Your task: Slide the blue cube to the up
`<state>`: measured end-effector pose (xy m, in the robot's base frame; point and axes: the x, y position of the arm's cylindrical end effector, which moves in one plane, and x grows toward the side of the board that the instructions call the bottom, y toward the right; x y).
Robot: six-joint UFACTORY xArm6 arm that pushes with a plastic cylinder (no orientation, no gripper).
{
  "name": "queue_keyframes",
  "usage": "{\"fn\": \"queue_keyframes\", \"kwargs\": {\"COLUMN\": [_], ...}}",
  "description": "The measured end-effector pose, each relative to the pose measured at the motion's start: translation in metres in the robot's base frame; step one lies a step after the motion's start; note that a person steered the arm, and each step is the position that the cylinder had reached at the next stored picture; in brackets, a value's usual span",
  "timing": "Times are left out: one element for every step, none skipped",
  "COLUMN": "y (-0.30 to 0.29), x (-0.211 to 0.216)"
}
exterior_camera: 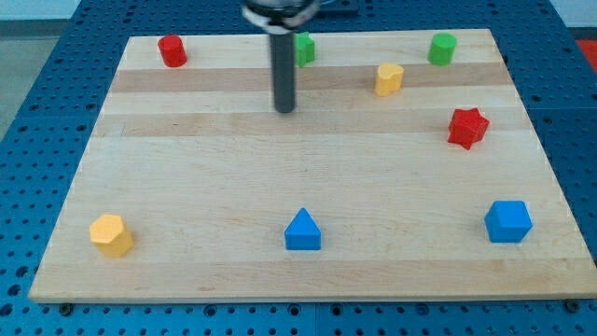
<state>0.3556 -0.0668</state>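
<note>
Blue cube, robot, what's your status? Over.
My tip near view's top, far from blue cube. Cube at bottom right, untouched. Red star sits above it, off the path.

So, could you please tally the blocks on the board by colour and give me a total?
Red: 2, cylinder and star
Green: 2
Yellow: 2
Blue: 2, triangle and cube
Total: 8

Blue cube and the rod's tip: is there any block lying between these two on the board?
No. In the camera view, only bare wood lies between my tip and the blue cube; the red star sits above that line.
</note>
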Motion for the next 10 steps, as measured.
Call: {"fn": "queue_keyframes", "kwargs": {"y": [-0.063,-0.109,-0.144,-0.178,-0.205,-0.215,-0.210,-0.184,-0.161,-0.136], "x": [-0.001,-0.020,-0.050,-0.060,-0.079,-0.113,-0.131,-0.137,-0.135,-0.134]}}
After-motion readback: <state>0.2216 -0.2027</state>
